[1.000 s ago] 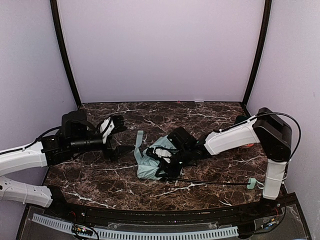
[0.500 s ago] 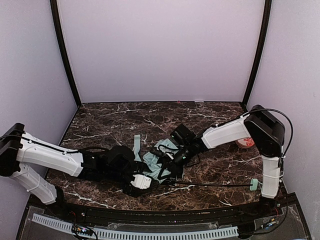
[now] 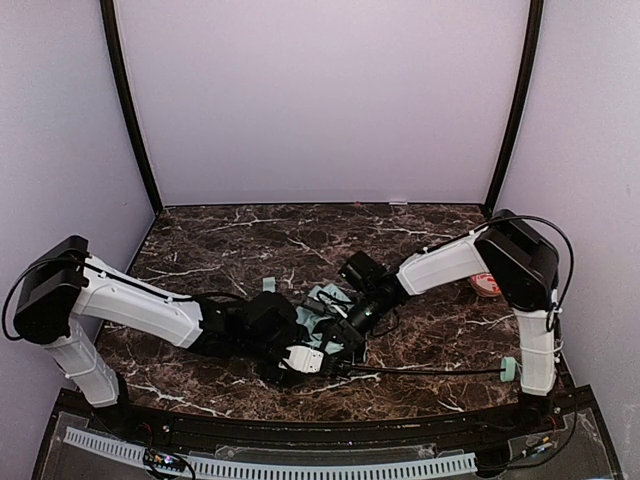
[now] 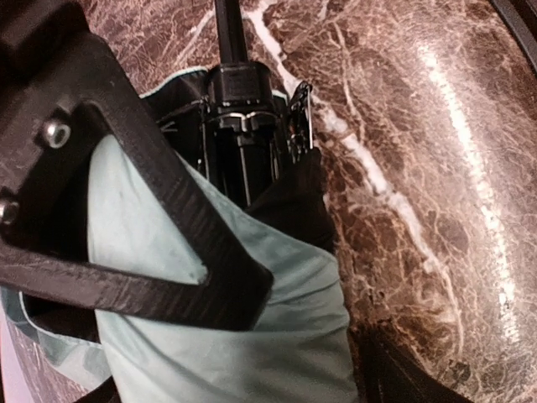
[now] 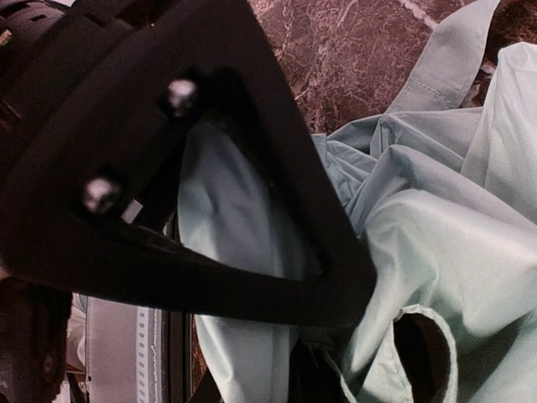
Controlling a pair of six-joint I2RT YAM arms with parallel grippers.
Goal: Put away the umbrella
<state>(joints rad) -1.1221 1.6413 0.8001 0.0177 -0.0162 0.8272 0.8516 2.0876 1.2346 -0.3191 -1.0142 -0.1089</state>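
Left claw (image 3: 303, 358) first: fingers spread wide, straddling the near end of the crumpled pale mint-green folding umbrella (image 4: 277, 336), its black ribs just ahead. Right claw (image 3: 340, 322), just beyond, is pinched narrow on a fold of the same fabric. Outward from both, the thin black shaft (image 3: 430, 370) runs rightward to the small mint handle (image 3: 507, 367), all on the dark marbled table (image 3: 250, 235). This looks like the canopy-gathering step. Next call: the left one closes squarely round the bundle, clear of the ribs.
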